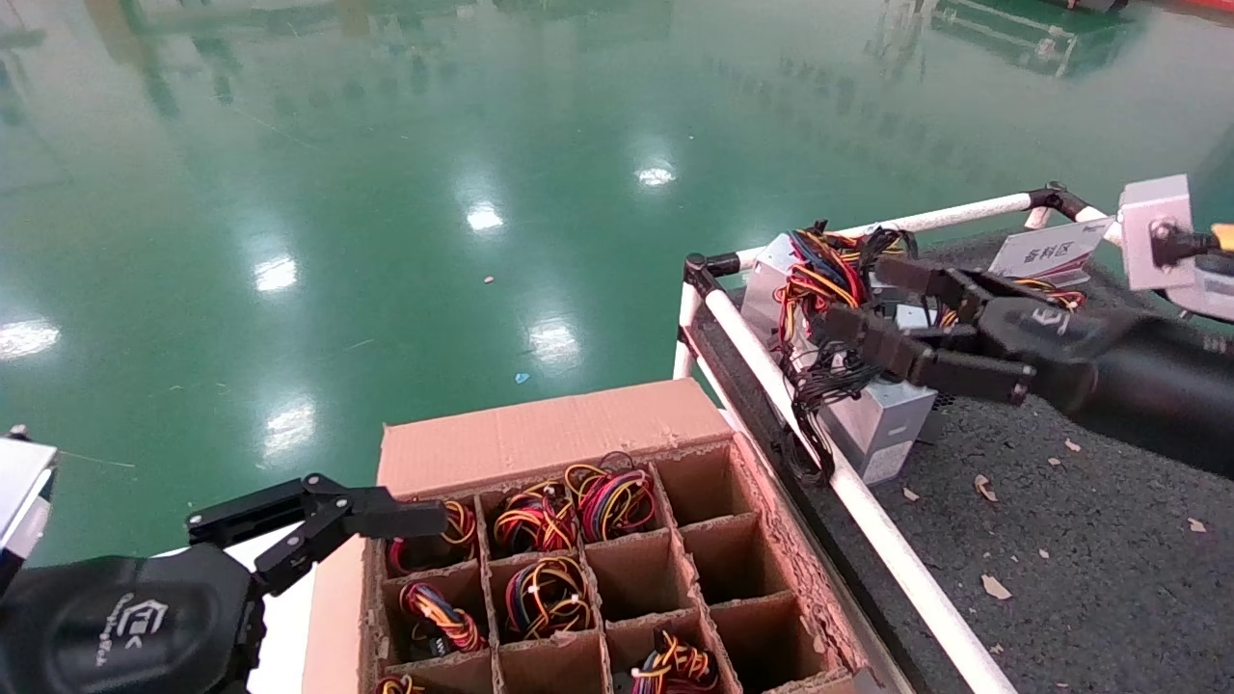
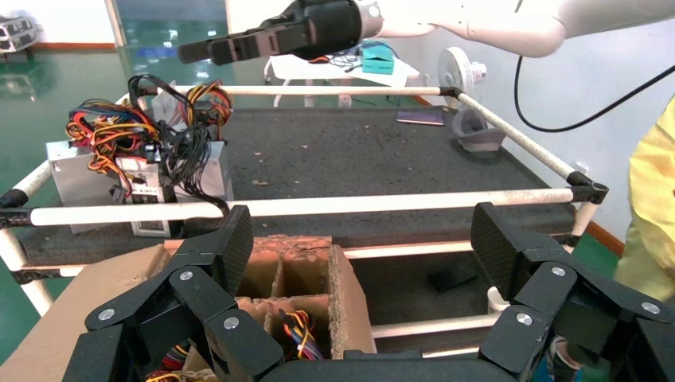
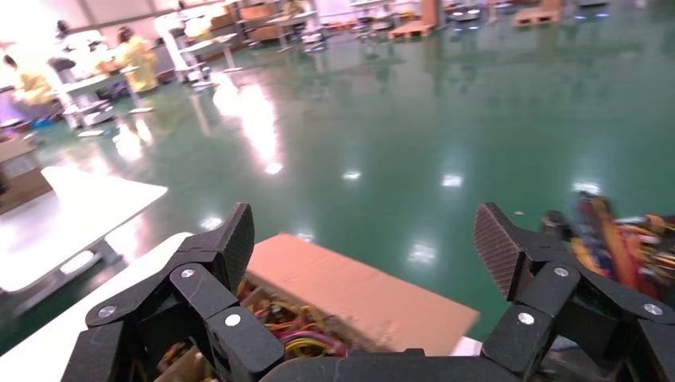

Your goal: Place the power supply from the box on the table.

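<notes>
The left gripper (image 1: 386,506) hangs by the far left side of the box (image 1: 540,439), with its fingers spread wide and nothing in them. The box is brown cardboard with square cells. Some cells hold bundles of colored wires (image 1: 574,511), and the cells on its right side look bare. To the right is the table (image 1: 1060,540), dark and rough, with a white rail (image 1: 868,511) around it. The power supply (image 1: 882,424) sits on the table just inside the rail, with black cables (image 1: 810,386) spilling over it. The right gripper (image 1: 868,304) hovers just above it, fingers spread, holding nothing. Another silver unit with colored wires (image 1: 819,275) sits right behind.
</notes>
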Motion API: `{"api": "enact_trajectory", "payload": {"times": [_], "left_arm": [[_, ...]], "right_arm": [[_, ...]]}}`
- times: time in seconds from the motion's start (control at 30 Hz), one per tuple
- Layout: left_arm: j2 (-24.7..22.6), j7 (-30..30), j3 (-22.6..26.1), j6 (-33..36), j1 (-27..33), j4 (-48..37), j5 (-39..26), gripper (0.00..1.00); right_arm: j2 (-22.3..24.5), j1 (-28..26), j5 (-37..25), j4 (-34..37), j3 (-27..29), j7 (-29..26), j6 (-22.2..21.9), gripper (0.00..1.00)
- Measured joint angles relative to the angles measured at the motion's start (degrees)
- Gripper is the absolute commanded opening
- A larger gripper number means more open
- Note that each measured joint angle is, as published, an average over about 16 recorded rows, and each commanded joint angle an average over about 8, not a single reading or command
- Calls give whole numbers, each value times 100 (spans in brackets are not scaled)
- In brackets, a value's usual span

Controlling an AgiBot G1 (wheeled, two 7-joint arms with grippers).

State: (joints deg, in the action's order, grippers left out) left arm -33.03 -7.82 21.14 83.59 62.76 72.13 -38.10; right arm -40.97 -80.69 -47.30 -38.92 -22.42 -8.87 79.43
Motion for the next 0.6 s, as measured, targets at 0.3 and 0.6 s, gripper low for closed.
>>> {"api": "enact_trajectory", "payload": {"times": [0.3,0.6], "left_arm": [[0,0,0,0,0,0,0,100],[0,0,1,0,0,0,0,100]], "right_arm": [[185,595,169,-1078,199,-58,195,100],[371,1190,338,-2156,398,-117,390,100]]}}
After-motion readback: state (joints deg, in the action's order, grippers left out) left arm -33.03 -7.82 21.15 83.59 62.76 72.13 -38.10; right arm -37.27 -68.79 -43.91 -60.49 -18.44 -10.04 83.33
